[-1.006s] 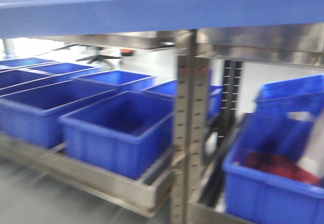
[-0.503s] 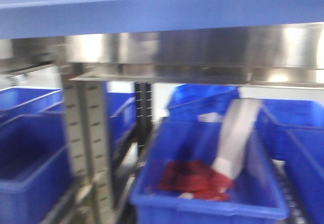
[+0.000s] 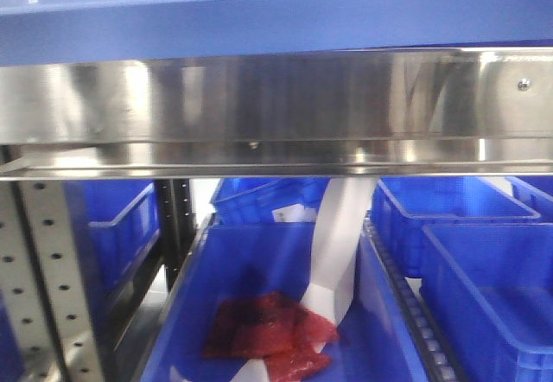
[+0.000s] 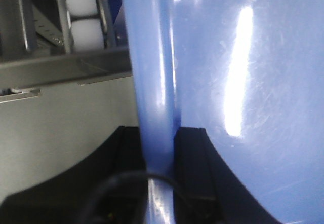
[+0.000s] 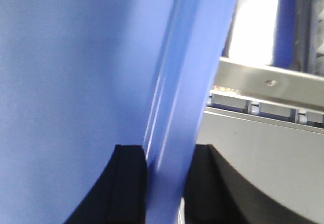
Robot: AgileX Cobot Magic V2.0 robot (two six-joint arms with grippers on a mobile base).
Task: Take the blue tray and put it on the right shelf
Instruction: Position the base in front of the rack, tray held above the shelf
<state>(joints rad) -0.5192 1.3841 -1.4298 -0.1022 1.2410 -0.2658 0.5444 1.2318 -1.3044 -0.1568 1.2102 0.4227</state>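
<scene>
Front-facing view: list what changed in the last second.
The view swung right: the perforated upright slid from centre to the left edge, the deep bin holding the red material moved from right edge to middle, the steel shelf rail now spans the frame. The blue tray stayed across the top; left claw and right claw grip its rim.

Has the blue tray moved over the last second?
Yes, rightward. In the front view the blue tray earlier had the perforated upright below its middle; that upright now stands below its left end.
</scene>
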